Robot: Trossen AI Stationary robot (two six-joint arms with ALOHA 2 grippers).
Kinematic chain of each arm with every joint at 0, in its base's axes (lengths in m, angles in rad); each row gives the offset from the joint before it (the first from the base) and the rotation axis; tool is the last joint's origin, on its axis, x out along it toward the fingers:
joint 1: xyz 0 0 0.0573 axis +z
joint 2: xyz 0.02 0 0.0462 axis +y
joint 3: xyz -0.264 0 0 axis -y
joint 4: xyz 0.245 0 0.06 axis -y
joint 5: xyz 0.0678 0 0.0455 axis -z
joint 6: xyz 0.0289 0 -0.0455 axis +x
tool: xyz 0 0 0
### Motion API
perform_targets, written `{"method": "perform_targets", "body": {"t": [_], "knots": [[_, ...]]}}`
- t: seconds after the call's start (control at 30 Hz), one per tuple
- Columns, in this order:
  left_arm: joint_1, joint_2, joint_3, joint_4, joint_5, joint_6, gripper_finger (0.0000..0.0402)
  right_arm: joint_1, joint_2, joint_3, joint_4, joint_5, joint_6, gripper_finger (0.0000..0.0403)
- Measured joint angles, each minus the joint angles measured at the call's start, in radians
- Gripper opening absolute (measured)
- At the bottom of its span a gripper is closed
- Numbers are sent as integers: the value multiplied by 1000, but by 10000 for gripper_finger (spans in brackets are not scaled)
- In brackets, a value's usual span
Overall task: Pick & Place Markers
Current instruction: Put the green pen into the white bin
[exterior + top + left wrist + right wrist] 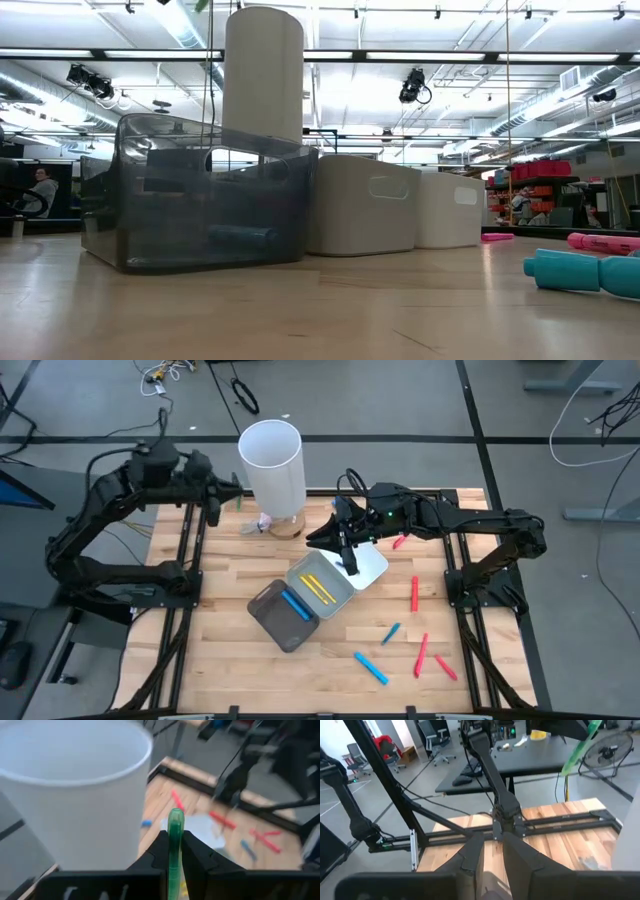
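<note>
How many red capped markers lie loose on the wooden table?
4 red markers: one beside the right arm, one near the table's right edge, two together farther along that edge. The arm may hide others.

The worktop [330, 680] is pale butcher-block wood in glued strips, smooth with a soft sheen. The tall white cylinder [272, 465] looks matt, like plastic or card. The dark tray [190, 195] is smoky translucent plastic, glossy; the grey tray and the white tray [365, 205] beside it are opaque, satin plastic. The markers [585, 272] are smooth coloured plastic, the green marker [175, 850] slightly translucent. The arms [110, 510] are matt black.
</note>
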Motion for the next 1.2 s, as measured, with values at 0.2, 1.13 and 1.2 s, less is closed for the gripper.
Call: {"method": "perform_targets", "body": {"t": [0.2,1.13,1.2], "knots": [[-55,-18,0,123,23,-24,29,0,-4,0,65,-23,-1,117],[-517,172,-1,637,-196,-67,29,-2,-88,1,137,13,-10,302],[-538,191,-2,680,-204,-65,29,-2,-111,1,112,39,-11,302]]}}
